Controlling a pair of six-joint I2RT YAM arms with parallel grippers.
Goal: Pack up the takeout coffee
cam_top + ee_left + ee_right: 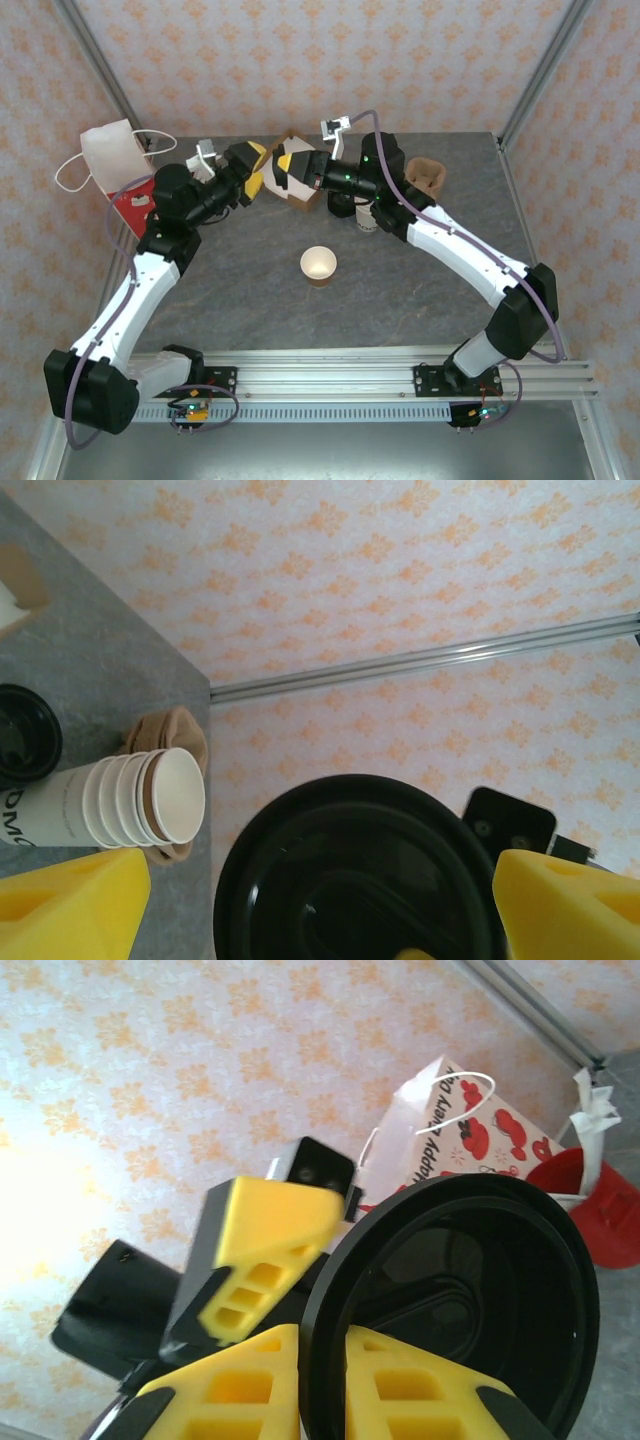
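Above the far middle of the bench (240, 300), the two tools were brought together around one black lid (470, 1280). The right tool (320, 1385) was pressed onto the lid's rim, one yellow pad on each face, so that the lid was pinched by its edge and held clear of the surface. The left tool (254, 168) was spread wide on either side of the same lid. In its wrist view a gap was seen between one pad and the rim, so the lid was judged to be carried by the right tool alone. The arrangement was read as a handover, made so that the lid could be gripped by its edge and its underside left free for a cup mouth.

The takeout coffee was not yet assembled. Its tan paper cup (318, 265) was stood upright and uncapped near the middle of the bench, well apart from both tools and open to an approach from above. Beneath the right arm, a stack of white cups (150, 802) was stood upright, with spare lids (25, 745) just beside it. A white gift bag (108, 150) was stood at the far left corner. Capping was judged to be the step in hand, with packing left to be done.
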